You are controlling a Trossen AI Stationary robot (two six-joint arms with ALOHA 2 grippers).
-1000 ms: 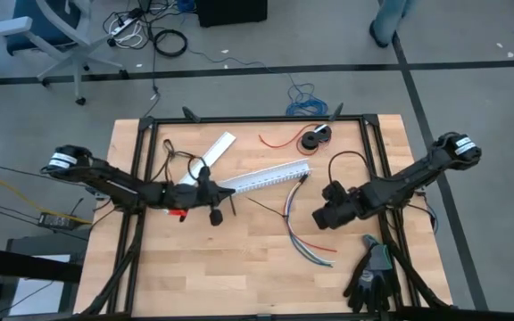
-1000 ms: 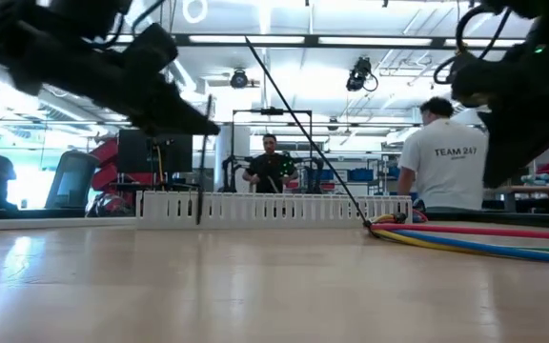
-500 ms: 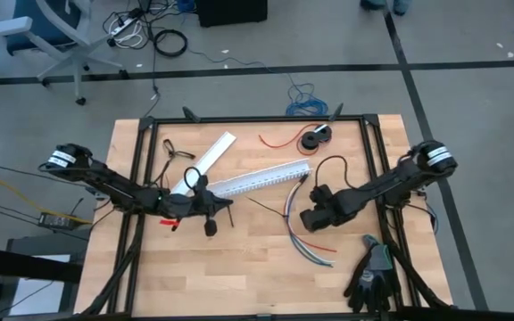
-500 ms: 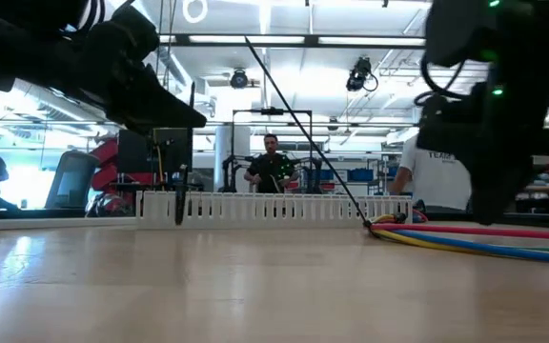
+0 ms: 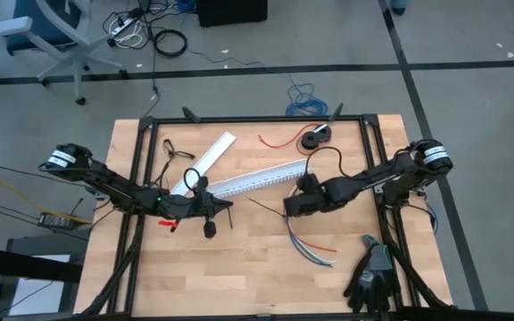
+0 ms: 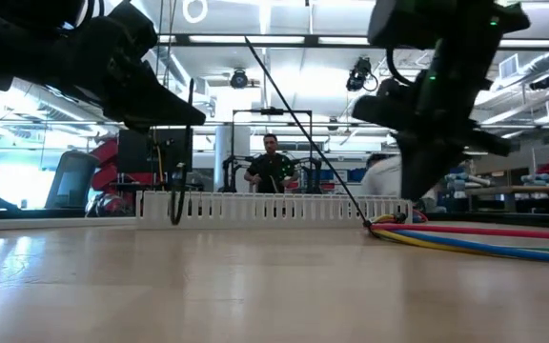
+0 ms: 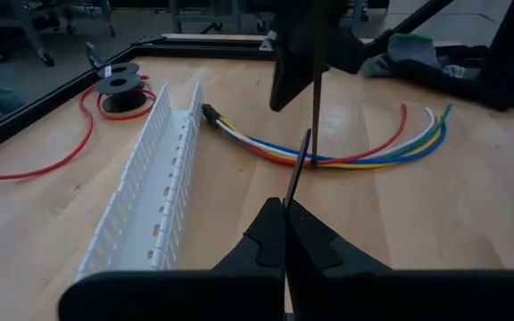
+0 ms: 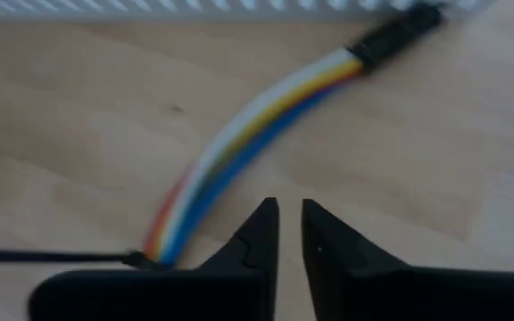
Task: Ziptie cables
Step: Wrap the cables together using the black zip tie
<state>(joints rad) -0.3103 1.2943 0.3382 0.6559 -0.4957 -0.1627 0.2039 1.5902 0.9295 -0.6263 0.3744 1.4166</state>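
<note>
— Where is the right gripper point(image 5: 289, 206)?

— Low over the cables point(image 5: 303, 234), near their black-sleeved end. Its fingers point(image 8: 259, 234) are spread a little, with a narrow gap between them and nothing held. The bunch of cables curves across the wood just ahead of the tips.

— And the left gripper point(image 7: 286, 210)?

— Pressed together on a thin black zip tie point(image 7: 296, 169) that sticks out forward from the tips. The white slotted duct point(image 5: 261, 176) lies beyond it, and the cables are farther off, near the other arm.
</note>
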